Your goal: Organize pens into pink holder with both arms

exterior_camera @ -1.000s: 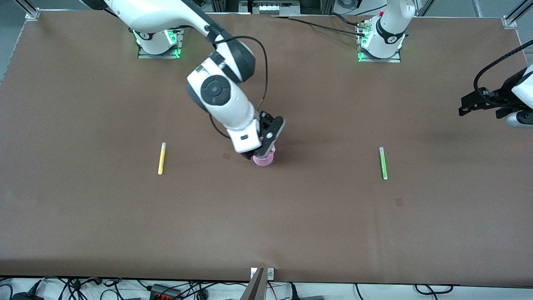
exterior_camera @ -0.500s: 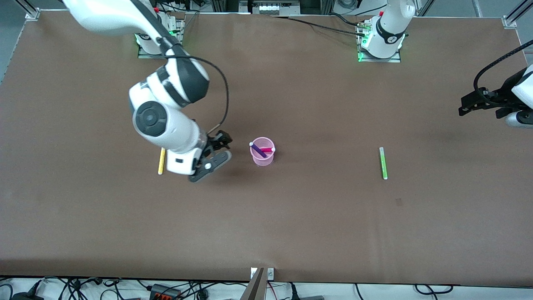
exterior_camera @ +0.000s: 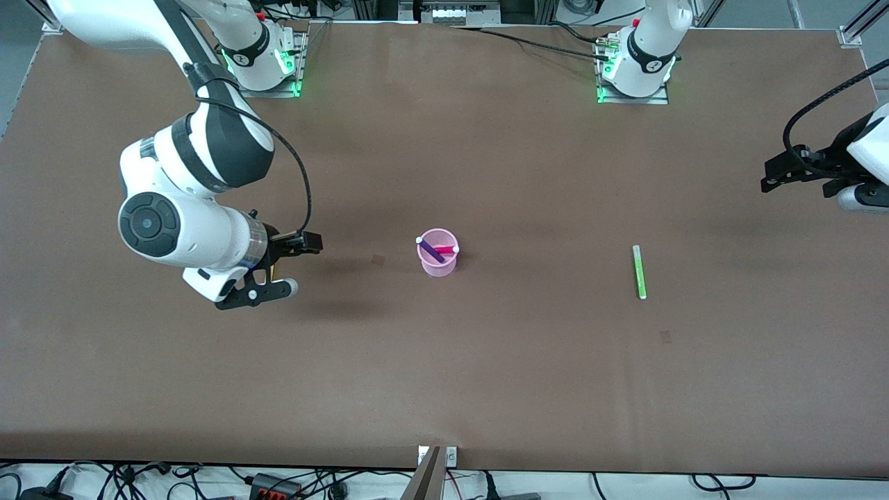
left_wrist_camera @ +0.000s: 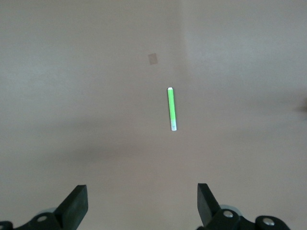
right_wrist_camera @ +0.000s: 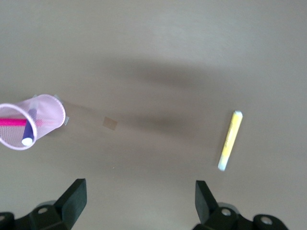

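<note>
The pink holder (exterior_camera: pixel 437 264) stands mid-table with the purple pen (exterior_camera: pixel 432 251) and the magenta pen (exterior_camera: pixel 446 249) leaning inside it. It also shows in the right wrist view (right_wrist_camera: pixel 48 108). My right gripper (exterior_camera: pixel 294 265) is open and empty, above the table beside the holder toward the right arm's end. The yellow pen (right_wrist_camera: pixel 229 140) lies flat under it; in the front view the hand hides this pen. The green pen (exterior_camera: pixel 639 272) lies flat toward the left arm's end and shows in the left wrist view (left_wrist_camera: pixel 171 109). My left gripper (exterior_camera: pixel 768 175) waits open and high near that end.
The brown table (exterior_camera: pixel 486 382) carries two small darker patches, one (exterior_camera: pixel 378 260) beside the holder and one (exterior_camera: pixel 665 337) nearer the front camera than the green pen. Cables and a metal bracket (exterior_camera: pixel 436 458) sit along the front edge.
My right gripper left the holder, with the magenta pen now inside it, and swung toward the right arm's end to above the yellow pen. The left arm has barely moved.
</note>
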Controlling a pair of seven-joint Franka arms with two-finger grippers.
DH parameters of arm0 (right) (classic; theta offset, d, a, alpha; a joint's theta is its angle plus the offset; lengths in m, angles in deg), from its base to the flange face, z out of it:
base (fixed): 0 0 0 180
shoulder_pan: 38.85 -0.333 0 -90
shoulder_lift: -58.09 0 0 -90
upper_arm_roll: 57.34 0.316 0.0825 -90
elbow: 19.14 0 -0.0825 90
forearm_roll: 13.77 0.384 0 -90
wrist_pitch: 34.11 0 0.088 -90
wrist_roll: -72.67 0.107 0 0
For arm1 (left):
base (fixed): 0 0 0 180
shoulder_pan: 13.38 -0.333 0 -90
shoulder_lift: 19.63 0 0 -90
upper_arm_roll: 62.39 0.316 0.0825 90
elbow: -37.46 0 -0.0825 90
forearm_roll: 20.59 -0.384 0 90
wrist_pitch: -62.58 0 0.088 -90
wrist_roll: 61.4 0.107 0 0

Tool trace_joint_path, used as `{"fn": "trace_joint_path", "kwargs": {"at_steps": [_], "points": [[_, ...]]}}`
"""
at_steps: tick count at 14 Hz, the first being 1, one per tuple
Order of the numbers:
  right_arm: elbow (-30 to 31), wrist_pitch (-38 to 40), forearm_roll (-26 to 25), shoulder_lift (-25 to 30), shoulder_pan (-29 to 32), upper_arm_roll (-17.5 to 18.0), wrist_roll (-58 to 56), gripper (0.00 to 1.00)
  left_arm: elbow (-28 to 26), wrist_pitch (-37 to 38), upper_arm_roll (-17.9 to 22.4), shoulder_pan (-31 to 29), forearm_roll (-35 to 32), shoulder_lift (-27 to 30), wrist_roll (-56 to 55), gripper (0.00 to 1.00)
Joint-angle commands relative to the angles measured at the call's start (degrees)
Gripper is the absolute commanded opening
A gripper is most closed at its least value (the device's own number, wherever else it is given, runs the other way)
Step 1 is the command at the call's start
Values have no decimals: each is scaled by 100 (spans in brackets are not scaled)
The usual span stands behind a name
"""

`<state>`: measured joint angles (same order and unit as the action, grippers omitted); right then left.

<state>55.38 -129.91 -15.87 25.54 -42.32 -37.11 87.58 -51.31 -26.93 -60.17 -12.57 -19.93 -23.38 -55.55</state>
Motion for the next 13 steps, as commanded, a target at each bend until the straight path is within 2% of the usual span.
{"fn": "trace_joint_path", "kwargs": {"at_steps": [1,4,7,9,11,13], "points": [[9,307,-263,283,-4,-81,363,100,-88,-84,-90,7,110,147,-58,100],[9,597,-414,643,154,-369,319,100,-88,-260,-90,7,83,120,30,100],[9,598,-397,872,172,-888,336,100,-88,-251,-90,16,83,129,39,100],[9,563,-362,952,172,-1152,354,100,-88,-234,-90,7,92,129,39,100],[9,589,-362,1074,154,-1241,319,100,-88,-225,-90,15,92,129,39,100],[36,562,-205,1364,49,-1573,258,100,-88,-225,-90,7,92,129,39,100]]}}
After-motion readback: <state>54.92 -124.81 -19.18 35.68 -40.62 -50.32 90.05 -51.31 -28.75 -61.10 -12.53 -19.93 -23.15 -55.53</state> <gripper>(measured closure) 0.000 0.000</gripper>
